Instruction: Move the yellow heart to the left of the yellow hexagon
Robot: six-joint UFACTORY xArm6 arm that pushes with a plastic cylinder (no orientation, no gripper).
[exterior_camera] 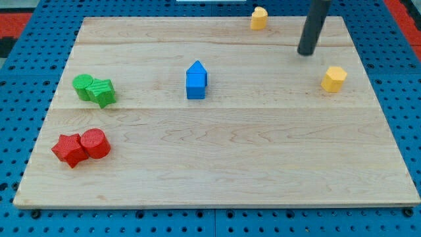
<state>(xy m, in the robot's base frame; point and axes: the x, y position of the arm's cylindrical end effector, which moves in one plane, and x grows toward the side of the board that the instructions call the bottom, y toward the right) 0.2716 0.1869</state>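
— Starting with the biggest thing, we see the wooden board [217,158], pale planks on a blue pegboard base [20,99].

— Next, our rod [314,23] comes down from the top edge toward the top right corner. It is a plain rod with no jaws that could be wide, narrow or holding anything. Our tip [306,53] rests on the board, touching no block.

— And the blocks?

— Two blue blocks [196,80], a cube with a triangle right behind it, stand near the middle, a bit toward the top edge. By the left edge we have two green blocks [94,89] touching each other. Near the bottom left corner a red star [69,150] touches a red cylinder [97,143].

— Where are the task's pieces?

— The yellow hexagon [334,79] sits near the right edge, below and to the right of our tip, close but apart. The other yellow block [258,18], which we take for the yellow heart though its outline is too small to be sure of, sits at the top edge, up and to the left of our tip. The two yellow pieces are well apart, and our tip lies between them.
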